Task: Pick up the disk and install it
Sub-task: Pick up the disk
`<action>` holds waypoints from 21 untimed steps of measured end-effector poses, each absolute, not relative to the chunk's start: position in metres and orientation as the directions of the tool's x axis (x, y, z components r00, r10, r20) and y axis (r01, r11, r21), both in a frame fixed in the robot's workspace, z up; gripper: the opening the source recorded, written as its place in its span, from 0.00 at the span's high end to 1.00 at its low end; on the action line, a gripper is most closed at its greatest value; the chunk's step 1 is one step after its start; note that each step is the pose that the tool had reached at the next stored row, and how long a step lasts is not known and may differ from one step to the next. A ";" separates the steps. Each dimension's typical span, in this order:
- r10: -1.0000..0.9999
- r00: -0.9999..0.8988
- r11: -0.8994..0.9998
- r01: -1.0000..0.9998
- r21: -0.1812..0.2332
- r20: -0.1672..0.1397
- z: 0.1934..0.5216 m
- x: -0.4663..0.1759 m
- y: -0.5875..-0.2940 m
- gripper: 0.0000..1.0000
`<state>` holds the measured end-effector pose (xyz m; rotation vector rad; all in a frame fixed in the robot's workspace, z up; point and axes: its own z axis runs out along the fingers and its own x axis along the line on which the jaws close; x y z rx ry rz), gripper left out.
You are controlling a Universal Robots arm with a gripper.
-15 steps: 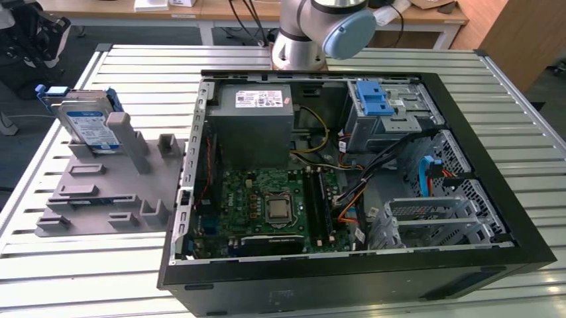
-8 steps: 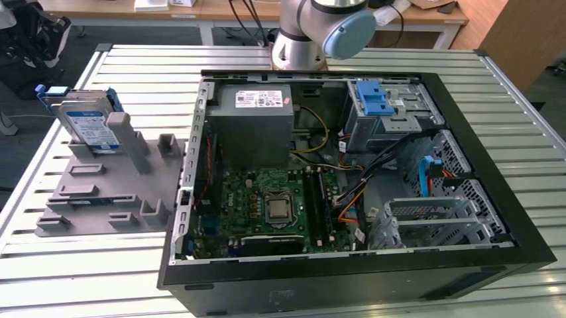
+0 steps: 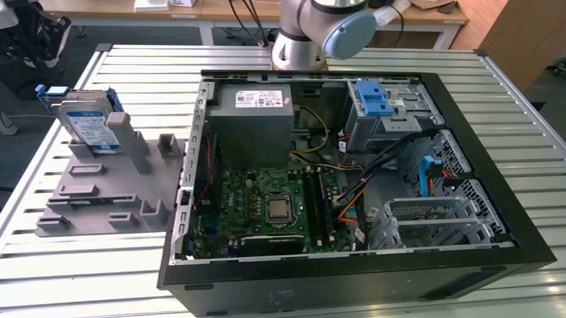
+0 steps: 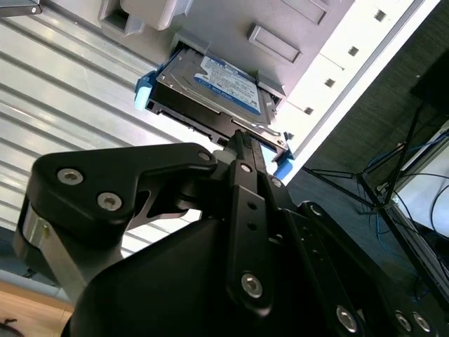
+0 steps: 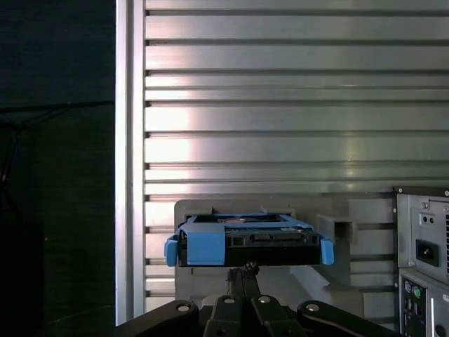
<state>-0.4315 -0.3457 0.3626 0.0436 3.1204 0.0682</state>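
Nearest, my hand, pressed together and empty, faces the disk, propped upright in its grey stand, presumably for gripping.

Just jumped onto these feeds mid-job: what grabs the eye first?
The open computer case dominates the middle of the slatted table in the exterior view, its motherboard exposed. On that view's left, the disk in its blue carrier stands upright in a grey fixture. In the second wrist view the end effector lines up with the disk's edge.
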 end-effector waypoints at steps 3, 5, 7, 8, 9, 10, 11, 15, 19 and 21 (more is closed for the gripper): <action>0.021 -1.000 0.999 0.020 0.044 -0.020 0.363 -0.432 -0.346 0.89; 0.016 -1.000 0.999 0.015 0.044 -0.020 0.363 -0.432 -0.346 0.89; 0.011 -1.000 0.999 0.010 0.044 -0.020 0.363 -0.431 -0.346 0.89; 0.009 -1.000 0.999 0.008 0.044 -0.020 0.363 -0.432 -0.346 0.89; 0.006 -1.000 0.999 0.005 0.044 -0.020 0.363 -0.432 -0.346 0.89; 0.004 -1.000 0.999 0.003 0.044 -0.020 0.363 -0.432 -0.346 0.89; 0.001 -1.000 0.999 0.000 0.044 -0.020 0.363 -0.432 -0.346 0.89; -0.009 -1.000 0.999 -0.010 0.044 -0.020 0.363 -0.432 -0.346 0.89; -0.019 -1.000 0.999 -0.020 0.044 -0.020 0.363 -0.432 -0.346 0.89; -0.024 -1.000 0.999 -0.024 0.044 -0.020 0.363 -0.431 -0.346 0.89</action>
